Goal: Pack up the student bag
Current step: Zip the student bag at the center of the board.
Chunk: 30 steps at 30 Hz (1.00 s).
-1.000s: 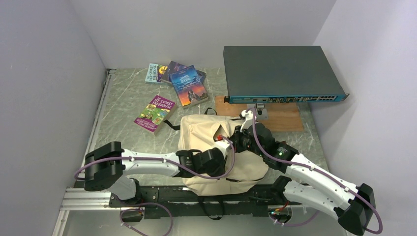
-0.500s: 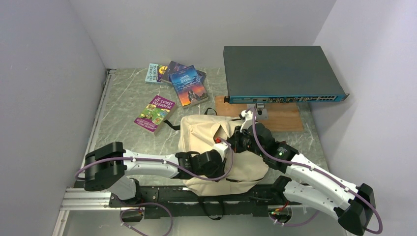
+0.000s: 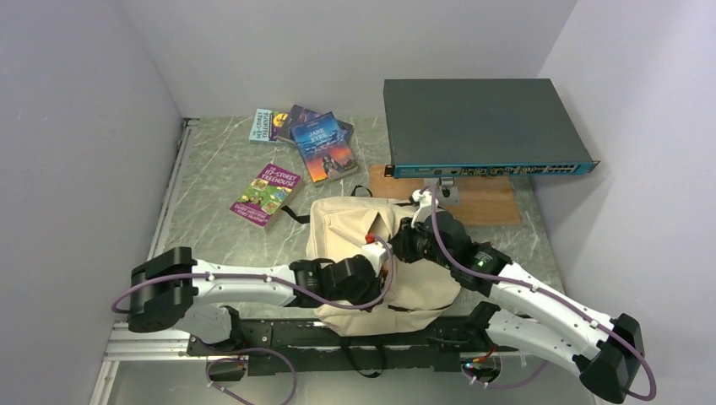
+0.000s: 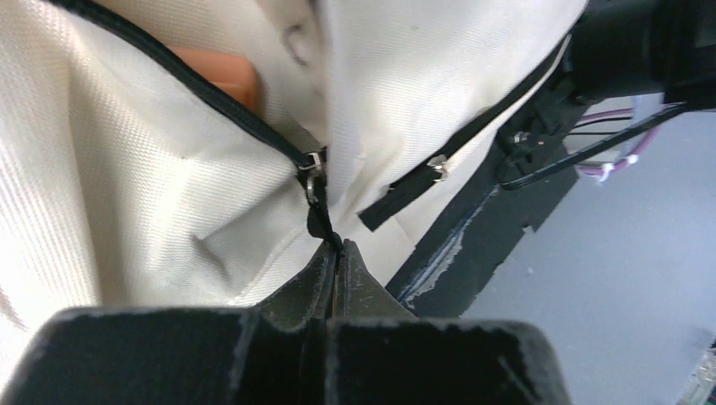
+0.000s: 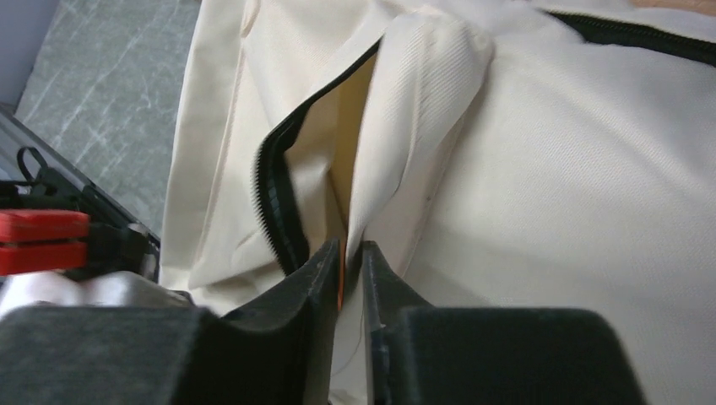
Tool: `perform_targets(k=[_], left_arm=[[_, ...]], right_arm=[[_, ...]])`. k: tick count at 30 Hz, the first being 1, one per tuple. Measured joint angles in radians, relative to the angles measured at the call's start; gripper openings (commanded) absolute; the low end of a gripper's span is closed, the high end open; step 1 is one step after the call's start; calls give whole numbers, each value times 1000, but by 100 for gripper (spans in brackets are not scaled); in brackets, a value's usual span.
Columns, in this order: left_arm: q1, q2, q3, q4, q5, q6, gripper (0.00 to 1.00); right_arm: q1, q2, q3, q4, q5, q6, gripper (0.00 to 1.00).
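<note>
The cream student bag (image 3: 338, 224) lies flat between both arms, its main zipper partly undone. In the left wrist view my left gripper (image 4: 338, 246) is shut on the black zipper pull (image 4: 317, 207), which hangs from a metal slider on the bag (image 4: 127, 186). From above, the left gripper (image 3: 377, 245) sits at the bag's middle. My right gripper (image 5: 350, 246) is narrowly open, with a fold of the bag's opening edge (image 5: 422, 101) running between its fingers. An orange sliver shows against one finger. Seen from overhead, the right gripper (image 3: 404, 232) is close beside the left one.
A purple-and-green book (image 3: 267, 194) lies left of the bag. A pile of books (image 3: 308, 139) sits at the back. A dark network switch (image 3: 481, 126) stands over a wooden board (image 3: 485, 207) at the back right. Walls close in both sides.
My left gripper has closed onto the zipper pull, and the left arm's elbow has shifted left. The right gripper's jaws have parted slightly around the bag's edge.
</note>
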State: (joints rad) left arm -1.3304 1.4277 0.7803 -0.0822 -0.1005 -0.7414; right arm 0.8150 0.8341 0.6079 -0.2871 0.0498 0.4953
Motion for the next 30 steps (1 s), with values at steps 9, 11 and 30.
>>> perform_targets(k=[9,11,30], left_arm=[[13,-51,-44,94,77,-27,0],[33,-67,-76,134,112,-44,0],[203,-71,-311,634,417,-292,0]], right_arm=[[27,-14,2,-80,-68,7,46],[40,-44,-4,-102,-77,19,46],[337,7,-104,-157,189,217,48]])
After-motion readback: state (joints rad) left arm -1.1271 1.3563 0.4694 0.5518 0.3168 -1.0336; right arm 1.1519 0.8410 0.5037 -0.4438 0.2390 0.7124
